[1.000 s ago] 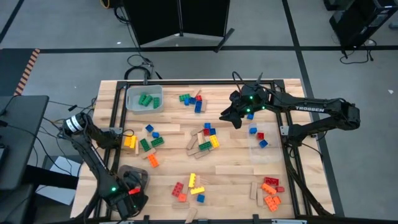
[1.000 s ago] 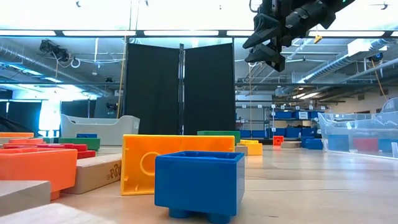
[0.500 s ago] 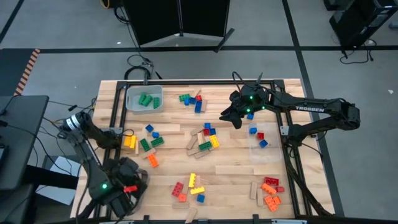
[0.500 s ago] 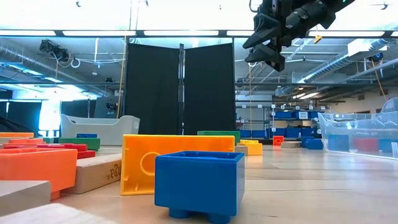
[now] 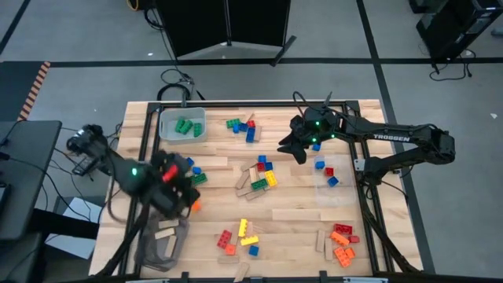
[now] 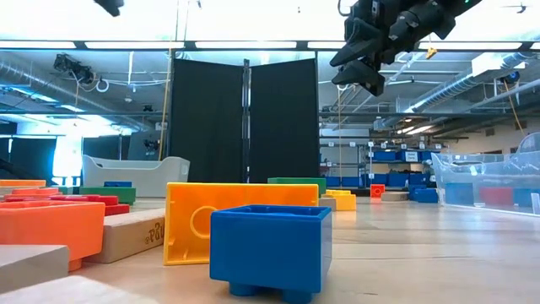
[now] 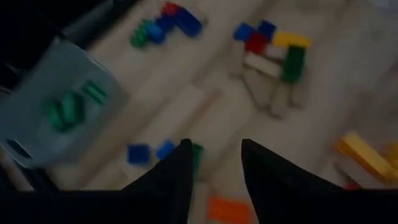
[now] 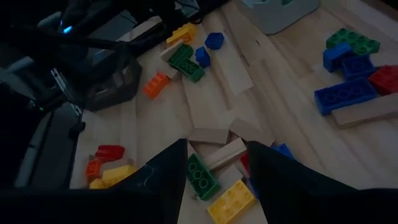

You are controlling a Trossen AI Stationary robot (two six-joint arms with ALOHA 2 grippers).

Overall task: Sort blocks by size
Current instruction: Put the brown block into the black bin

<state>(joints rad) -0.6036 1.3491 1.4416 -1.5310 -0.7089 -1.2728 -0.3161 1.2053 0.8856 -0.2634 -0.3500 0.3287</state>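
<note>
Your left tool (image 5: 182, 191) hangs parted and empty over the table's (image 5: 299, 206) left side, so you are between picks. Blue and green blocks (image 7: 163, 151) lie just beneath its tips; descend onto one. Your right tool (image 5: 288, 146) waits aloft, parted, empty.

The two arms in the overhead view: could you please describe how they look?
Both are dark, jointed arms. The right arm bears white TROSSEN lettering and a green light near its pincer. The left arm also shows a green light, with red marks near its pincer. Each pincer has two dark fingers.
</note>
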